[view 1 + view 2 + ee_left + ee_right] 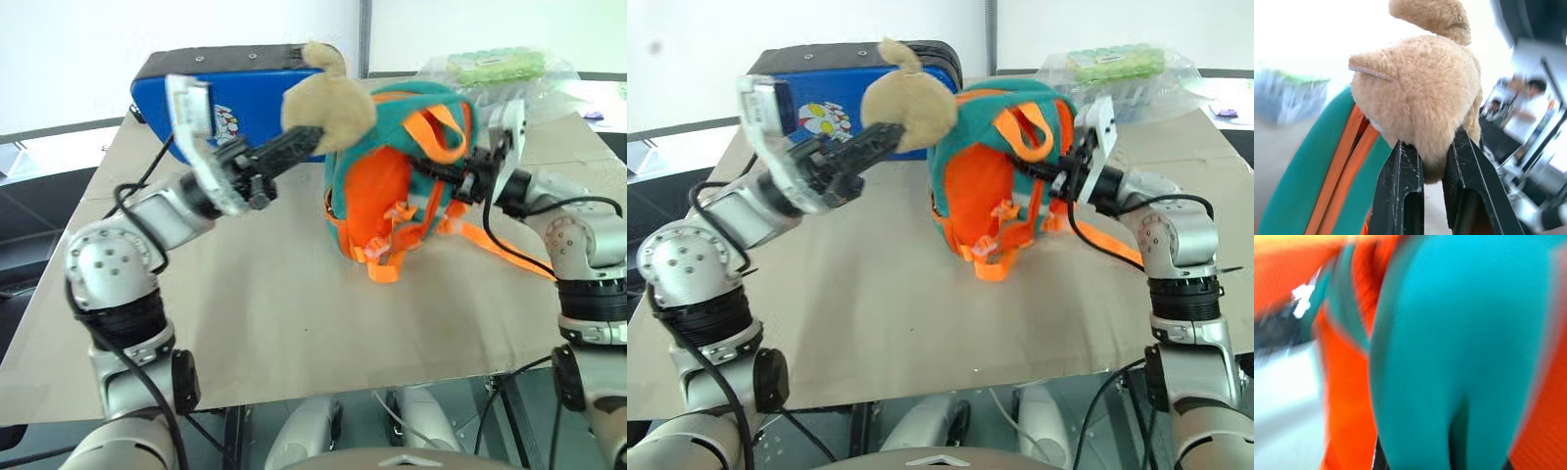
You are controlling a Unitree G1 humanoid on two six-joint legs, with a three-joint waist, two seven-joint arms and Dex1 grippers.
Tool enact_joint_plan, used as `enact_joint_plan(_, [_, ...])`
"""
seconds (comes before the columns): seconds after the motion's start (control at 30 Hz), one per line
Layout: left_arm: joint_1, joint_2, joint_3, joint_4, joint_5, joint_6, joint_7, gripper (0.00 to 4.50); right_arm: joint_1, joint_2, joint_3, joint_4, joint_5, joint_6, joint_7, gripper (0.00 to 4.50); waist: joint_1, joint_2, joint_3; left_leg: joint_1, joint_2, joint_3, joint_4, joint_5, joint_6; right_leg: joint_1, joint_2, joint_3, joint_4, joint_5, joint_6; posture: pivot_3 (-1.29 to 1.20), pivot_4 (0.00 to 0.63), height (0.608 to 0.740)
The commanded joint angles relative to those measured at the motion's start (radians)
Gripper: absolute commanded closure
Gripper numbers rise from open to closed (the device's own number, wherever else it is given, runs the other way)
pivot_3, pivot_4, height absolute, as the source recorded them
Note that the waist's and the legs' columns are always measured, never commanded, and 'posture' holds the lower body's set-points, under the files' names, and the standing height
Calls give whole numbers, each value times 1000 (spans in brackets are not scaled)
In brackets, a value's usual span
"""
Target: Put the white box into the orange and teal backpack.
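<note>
The orange and teal backpack (392, 196) stands upright in the middle of the table, its orange straps trailing to the right. A tan plush toy (328, 103) hangs off its upper left corner. My left gripper (309, 132) is shut on the lower part of that toy, and the left wrist view shows the black fingers (1400, 191) pinching the plush. My right gripper (446, 174) reaches in from the right and is shut on the backpack's side, where teal fabric (1449, 357) folds down between its fingers. The white box is out of view.
A large blue padded case (196, 88) with a cartoon print lies at the back left of the tan table (294, 313). A clear plastic bag of green items (495, 67) sits at the back right, behind the backpack.
</note>
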Motion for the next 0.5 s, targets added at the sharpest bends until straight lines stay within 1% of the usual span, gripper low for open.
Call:
enact_joint_plan(0.03, [245, 26, 72, -25, 44, -20, 48, 4487, -33, 29, -180, 40, 78, 57, -200, 4500, -7, 0, 0, 0, 0, 0, 0, 0, 0, 0, 0, 0, 0, 0, 0, 0, 150, 739])
enact_joint_plan(0.1, [394, -21, 41, -7, 120, -58, 90, 4487, -55, 57, -240, 60, 122, 75, -292, 4500, -6, 1, -1, 1, 0, 1, -1, 0, 0, 0, 0, 0, 0, 0, 0, 0, 150, 739])
enact_joint_plan(0.13, [428, -34, 31, -3, 140, -77, 99, 4487, -61, 63, -255, 66, 136, 81, -320, 4500, -4, 1, 0, 1, 0, 1, -2, 0, 0, 0, 0, 0, -2, 0, 0, 0, 150, 739])
enact_joint_plan(0.2, [498, -65, -32, 28, 253, -141, 107, 4487, -79, 67, -291, 89, 160, 90, -385, 4500, 6, 0, -1, 1, 0, 1, -2, 0, 0, 1, 0, -1, -1, 0, 0, 0, 150, 739])
enact_joint_plan(0.27, [543, -85, -104, 37, 326, -170, 99, 4487, -93, 61, -307, 110, 173, 93, -434, 4500, 23, 0, -1, 2, -1, 1, -1, 0, 0, 1, -1, -1, 0, 2, -3, 0, 150, 739])
enact_joint_plan(0.37, [508, -156, -212, 82, 426, -218, 167, 4487, -93, 53, -309, 103, 195, 99, -462, 4500, 34, 1, -3, 6, -1, 2, -2, 0, 0, 5, -1, 0, 1, 2, -3, 0, 150, 739])
enact_joint_plan(0.4, [483, -181, -240, 103, 462, -239, 189, 4487, -90, 49, -306, 97, 198, 99, -463, 4500, 34, 1, -3, 10, -1, 3, -4, 0, 0, 9, -1, 1, -1, 2, -3, 0, 150, 739])
enact_joint_plan(0.5, [400, -234, -291, 161, 547, -294, 227, 4487, -80, 35, -293, 75, 191, 91, -475, 4500, 43, 1, -3, 13, -1, 3, -5, 0, 0, 11, -1, 2, -1, 2, -3, 0, 150, 739])
